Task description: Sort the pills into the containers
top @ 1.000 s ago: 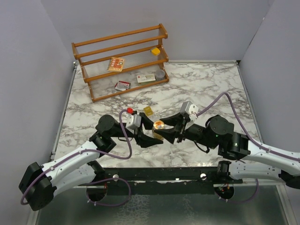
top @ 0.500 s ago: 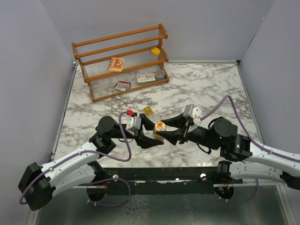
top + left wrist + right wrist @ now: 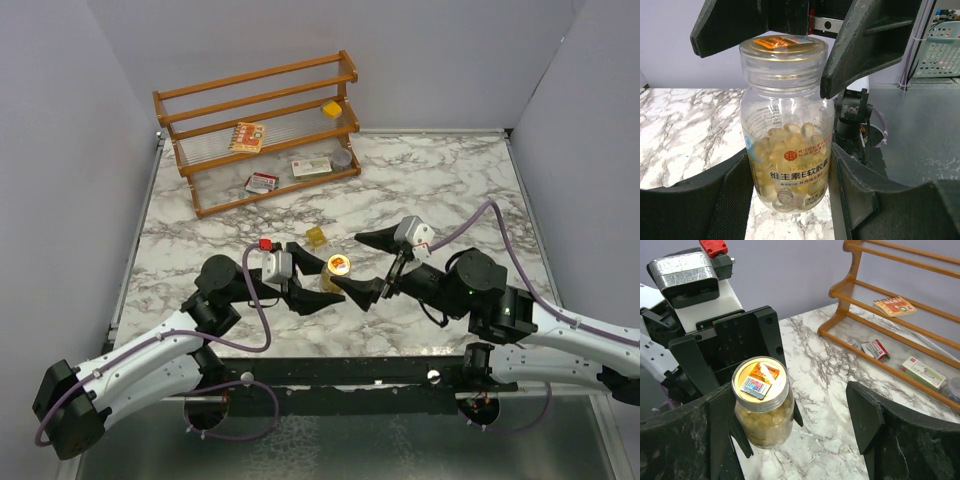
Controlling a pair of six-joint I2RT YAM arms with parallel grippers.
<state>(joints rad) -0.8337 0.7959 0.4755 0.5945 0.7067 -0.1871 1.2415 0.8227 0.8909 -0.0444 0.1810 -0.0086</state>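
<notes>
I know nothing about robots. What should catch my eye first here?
A small clear round jar of pale yellow capsules, gold-lidded, is clamped in the left pincer over the middle of the white marble table. The right pincer gapes wide open around its lid. At the far edge stands a brown wooden rack with small packets.

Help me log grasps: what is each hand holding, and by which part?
Left hand clamps the pill jar by its lower body; right hand is open, gripping nothing.
</notes>
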